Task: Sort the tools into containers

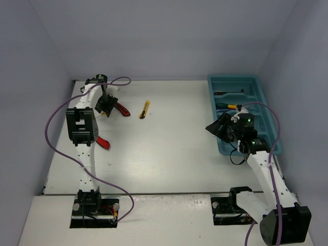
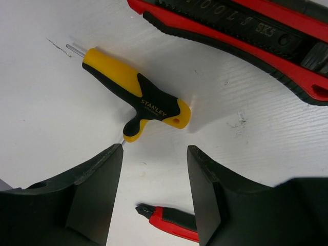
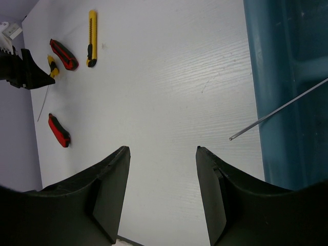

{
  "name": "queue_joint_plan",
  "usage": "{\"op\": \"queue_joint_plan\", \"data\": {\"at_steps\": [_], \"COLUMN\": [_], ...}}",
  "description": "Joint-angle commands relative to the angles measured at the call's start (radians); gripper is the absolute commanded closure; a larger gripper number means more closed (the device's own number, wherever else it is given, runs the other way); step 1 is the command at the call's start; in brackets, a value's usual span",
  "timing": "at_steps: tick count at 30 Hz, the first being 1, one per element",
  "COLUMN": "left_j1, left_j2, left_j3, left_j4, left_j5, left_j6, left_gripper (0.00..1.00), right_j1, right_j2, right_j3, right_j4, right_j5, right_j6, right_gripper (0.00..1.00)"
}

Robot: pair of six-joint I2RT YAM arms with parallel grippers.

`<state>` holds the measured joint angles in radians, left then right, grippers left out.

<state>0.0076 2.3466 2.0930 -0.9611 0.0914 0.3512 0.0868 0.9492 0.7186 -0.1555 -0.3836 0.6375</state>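
Top external: tray holds screwdrivers, three knives and T-key unsorted on counter, left tool and right tool released.

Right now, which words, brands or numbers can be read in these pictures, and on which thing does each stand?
"STANLEY": on the yellow-and-black T-handle tool; the smaller line beneath is too small to read.
Raised characters on the red utility knife: upside down, blurred, not readable.
Top and right wrist views: no legible text.
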Motion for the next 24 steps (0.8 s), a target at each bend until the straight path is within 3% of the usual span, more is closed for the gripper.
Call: {"op": "queue_joint_plan", "data": {"at_steps": [1, 13, 24], "left_j1": [-0.034, -0.015, -0.014], "left_j2": [-0.091, 0.003, -0.121], "left_j3": [0.026, 0.031, 0.035], "left_j4": [0.021, 0.018, 0.056], "left_j5": [-0.026, 0.065, -0.004], "left_j6": [0.034, 0.014, 0.053], "left_gripper": [0.50, 0.50, 0.50], "right_j1": [0.005, 0.007, 0.005], "right_j2": [-0.024, -0.055, -0.069], "right_j3": [0.002, -0.016, -0.020], "right_j4": [0.025, 0.014, 0.004], "right_j5": [-0.017, -0.023, -0.033], "right_j6": [0.016, 0.036, 0.042], "right_gripper": [0.49, 0.49, 0.49]}}
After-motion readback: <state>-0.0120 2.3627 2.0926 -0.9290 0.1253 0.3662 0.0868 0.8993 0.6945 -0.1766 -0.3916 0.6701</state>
